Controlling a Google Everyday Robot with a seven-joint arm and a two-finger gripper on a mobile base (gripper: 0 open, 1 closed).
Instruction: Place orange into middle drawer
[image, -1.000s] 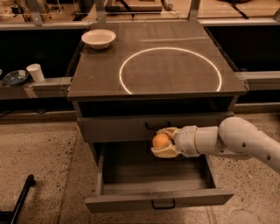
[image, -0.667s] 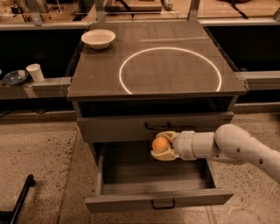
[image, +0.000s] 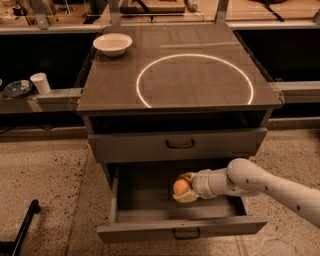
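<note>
Presently the task stands partly complete. The middle drawer (image: 145, 232) is pulled well out, its interior open to view and its front panel with the black loop handle nearest the camera. The orange (image: 180, 186) has not yet been released. It sits inside the outline of the drawer opening, over the right-centre part of the drawer floor. Whether it touches that floor or hangs just above it cannot be told from this angle.

The gripper (image: 184, 188) is closed on the orange, with one pale finger showing above the fruit and one below it, so the hold appears secure. What is left, in the inspector's judgement, is to set the fruit on the drawer floor, open the fingers and withdraw the arm clear of the drawer. The task sentence does not call for shutting the drawer.

The white arm (image: 265, 184) enters from the lower right and reaches leftward, nearly level, crossing over the drawer's right side wall. Its wrist lies just under the front of the upper drawer (image: 125, 147), which is closed. Clearance between the arm and that drawer front looks small, a point to watch on withdrawal.

On the cabinet top (image: 110, 95), a white bowl (image: 112, 44) stands at the far left corner, well apart from the work.
</note>
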